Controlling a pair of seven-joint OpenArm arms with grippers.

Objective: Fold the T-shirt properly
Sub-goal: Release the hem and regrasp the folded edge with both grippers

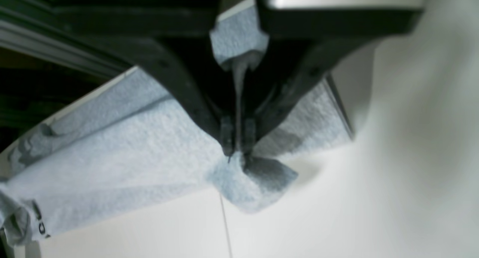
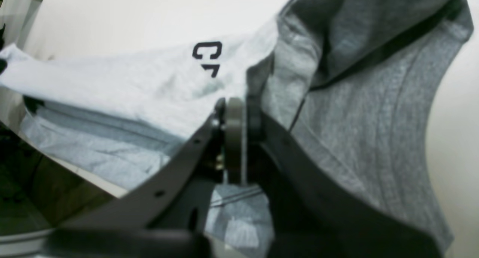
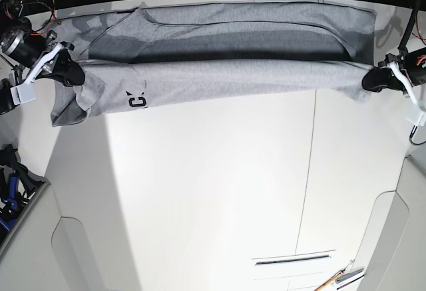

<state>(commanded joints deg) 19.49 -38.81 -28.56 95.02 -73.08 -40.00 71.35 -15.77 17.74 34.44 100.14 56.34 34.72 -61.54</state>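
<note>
T-shirt (image 3: 226, 71): stretched across table's (image 3: 213, 191) far edge | left gripper (image 1: 236, 147), right gripper (image 2: 239, 119): both pinched closed on its ends | step: lengthwise fold carried | next: likely lay level, keeping tension even.
</note>
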